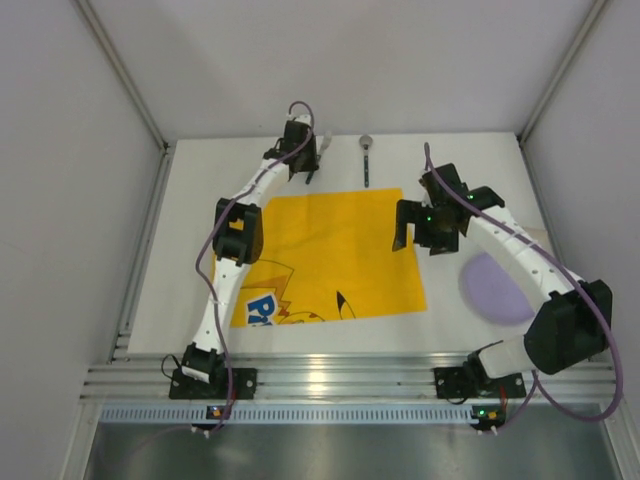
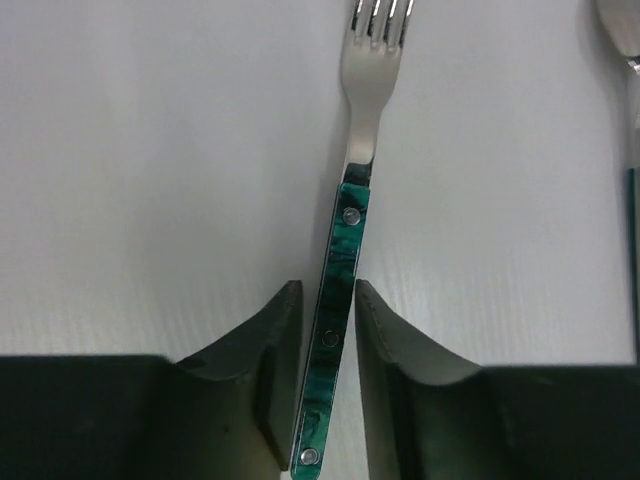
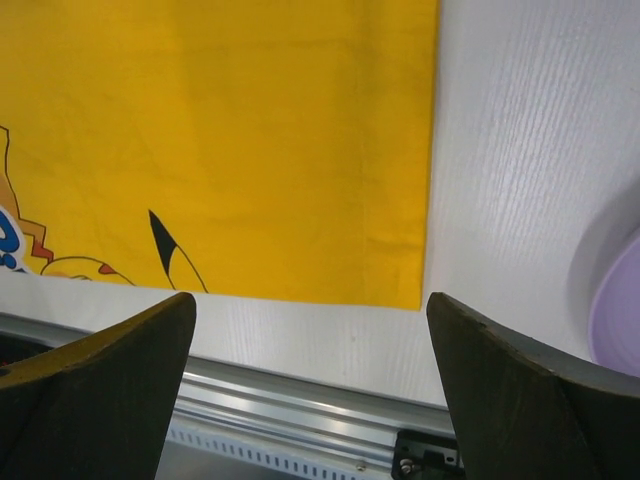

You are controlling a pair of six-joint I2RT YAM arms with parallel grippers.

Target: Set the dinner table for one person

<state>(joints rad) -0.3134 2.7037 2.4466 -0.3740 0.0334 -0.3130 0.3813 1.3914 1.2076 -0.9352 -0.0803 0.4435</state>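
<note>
Left claw [image 2: 325, 290]: dark jaws drawn narrow, closed on the green handle of a fork [image 2: 362, 120].

Fork: the handle ran back between the jaws and the tines pointed straight ahead of the claw. It was low over the dinner table [image 2: 150, 150]; whether it touched the surface could not be told.

Spoon [image 2: 622, 30]: ahead and to the right of the left claw, apart from the fork and roughly parallel with it. Only the edge of its bowl and a strip of handle showed at the border of the wrist view.

Placemat [image 1: 330, 250]: yellow cloth with a cartoon print, spread flat on the table. It lay behind the left claw, toward the arm bases, and beneath the right claw.

Right claw [image 3: 310, 297]: jaws spread wide and empty, hanging above the right edge of the placemat. The cloth's near right corner sat between the jaws in the wrist view.

Dinner table: white, with bare surface showing to the right of the right claw, past the cloth's edge.

Rail [image 3: 280, 400]: ribbed aluminium along the table's near edge, low between the right claw's jaws in the wrist view.

Plate [image 3: 615, 310]: pale purple, flat on the table to the right of the right claw, apart from the placemat.
</note>
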